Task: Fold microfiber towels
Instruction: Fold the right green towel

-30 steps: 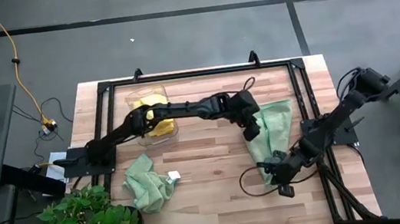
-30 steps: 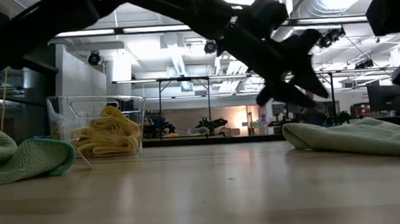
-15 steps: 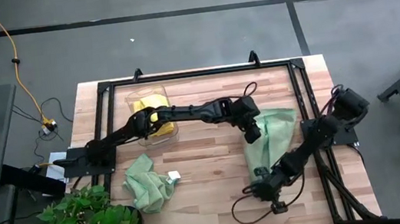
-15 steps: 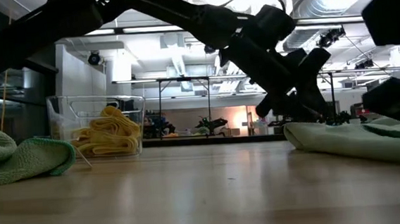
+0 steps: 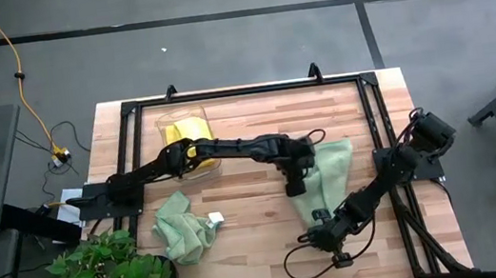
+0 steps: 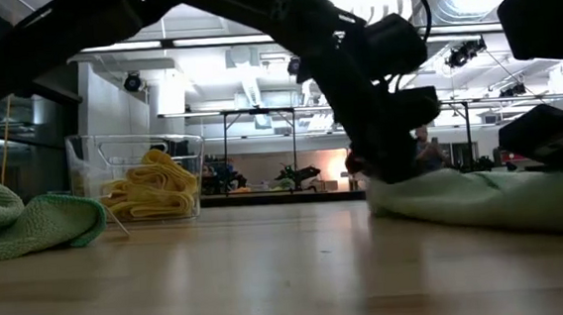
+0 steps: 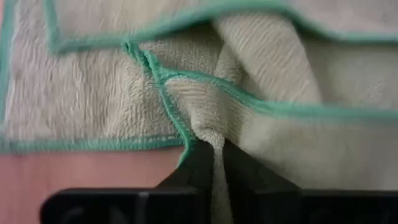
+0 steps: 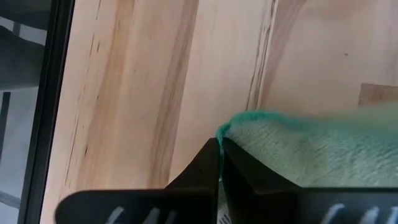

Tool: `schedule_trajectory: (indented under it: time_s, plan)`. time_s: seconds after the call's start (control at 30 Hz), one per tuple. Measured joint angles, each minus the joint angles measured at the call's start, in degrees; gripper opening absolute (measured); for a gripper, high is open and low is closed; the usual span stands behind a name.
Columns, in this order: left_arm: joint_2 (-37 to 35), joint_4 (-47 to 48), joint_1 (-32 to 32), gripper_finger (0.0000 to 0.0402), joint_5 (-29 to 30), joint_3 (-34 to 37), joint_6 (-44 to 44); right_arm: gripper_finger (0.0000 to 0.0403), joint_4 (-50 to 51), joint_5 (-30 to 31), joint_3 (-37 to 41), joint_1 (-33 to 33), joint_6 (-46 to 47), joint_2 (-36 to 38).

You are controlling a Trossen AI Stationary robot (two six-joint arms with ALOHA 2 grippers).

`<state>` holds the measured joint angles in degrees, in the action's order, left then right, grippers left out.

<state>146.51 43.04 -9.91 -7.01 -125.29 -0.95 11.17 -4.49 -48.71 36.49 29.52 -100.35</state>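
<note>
Left wrist view alone shows left hand (image 7: 214,155) pinching green towel (image 7: 273,74); right hand (image 8: 219,163) likewise.

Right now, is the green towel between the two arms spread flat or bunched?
Partly bunched. The green towel lies rumpled, with folds along its teal hem. The left hand pinches a ridge of it; the right hand grips a corner.

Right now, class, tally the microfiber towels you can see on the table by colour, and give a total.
Sage green towels: 2, one held by both arms, one crumpled near the plant.
Yellow towels: a folded pile in the clear bin; number cannot be told.
Total: 2 green, plus the yellow pile.
</note>
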Motion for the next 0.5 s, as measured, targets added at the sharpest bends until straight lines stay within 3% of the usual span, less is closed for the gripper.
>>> schedule_trajectory:
  time_s: [0.23, 0.5]
  plan:
    - [-3.28, 14.52, 0.63, 0.0007, 0.91, 0.22, 5.01, 0.0000, 2.38, 0.71, -0.04, -0.07, -1.07, 0.06]
    - [-4.17, 18.27, 6.61, 0.0004, 1.99, 2.89, 11.22, 0.0000, 7.25, 1.04, 0.70, 0.22, 3.28, 0.90]
